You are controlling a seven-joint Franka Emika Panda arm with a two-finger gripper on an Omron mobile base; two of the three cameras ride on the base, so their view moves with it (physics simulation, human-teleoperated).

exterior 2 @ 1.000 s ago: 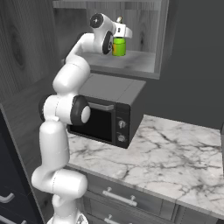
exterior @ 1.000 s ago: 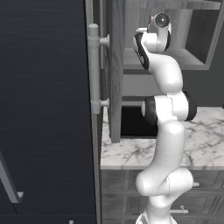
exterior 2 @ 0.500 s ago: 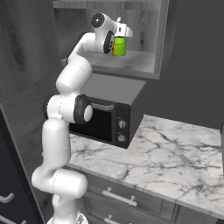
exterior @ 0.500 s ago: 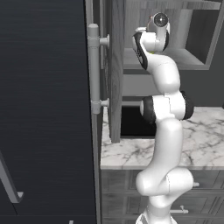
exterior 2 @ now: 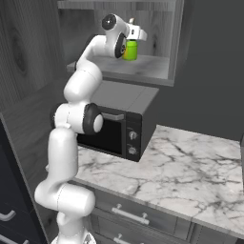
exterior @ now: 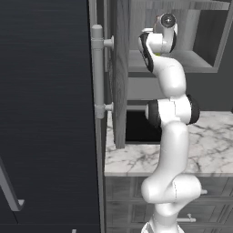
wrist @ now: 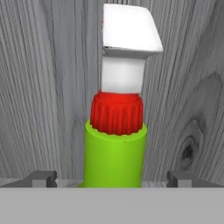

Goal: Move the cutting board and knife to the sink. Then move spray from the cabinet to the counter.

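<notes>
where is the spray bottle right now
The spray stands upright on the open shelf of the cabinet, above the microwave. In the hand view it sits between the open end effector fingertips, against the wood-grain back wall.

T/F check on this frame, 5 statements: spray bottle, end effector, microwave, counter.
1. The spray bottle stands upright in the cabinet niche. True.
2. The end effector is shut on the bottle. False: its tips stand apart either side of the bottle, open.
3. The microwave sits under the niche. True.
4. The bottle body is blue. False: it is green with a red collar.
5. The bottle is on the counter. False: it is up on the shelf.
</notes>
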